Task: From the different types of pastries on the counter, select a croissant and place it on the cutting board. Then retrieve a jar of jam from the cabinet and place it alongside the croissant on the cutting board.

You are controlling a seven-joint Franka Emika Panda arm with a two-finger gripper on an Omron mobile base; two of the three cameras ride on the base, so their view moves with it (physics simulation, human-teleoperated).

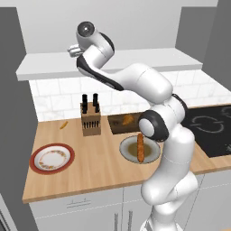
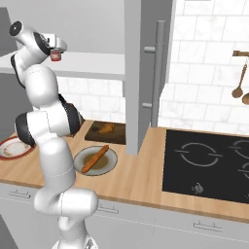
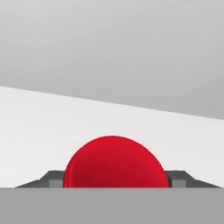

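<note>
Pinching jar of jam (image 2: 56, 56), gripper (image 2: 55, 52) above white cabinet (image 2: 92, 64); croissant (image 2: 107, 128) on cutting board (image 2: 97, 134).

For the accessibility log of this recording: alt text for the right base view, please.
The white arm reaches up to the white wall shelf, its gripper around a small red jam jar. Below, a croissant lies on the dark cutting board, and a bread stick rests on a plate.

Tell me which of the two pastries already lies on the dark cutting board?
The croissant, small and lumpy, lies on the cutting board. The long thin bread stick rests in the grey dish in front of the board.
</note>
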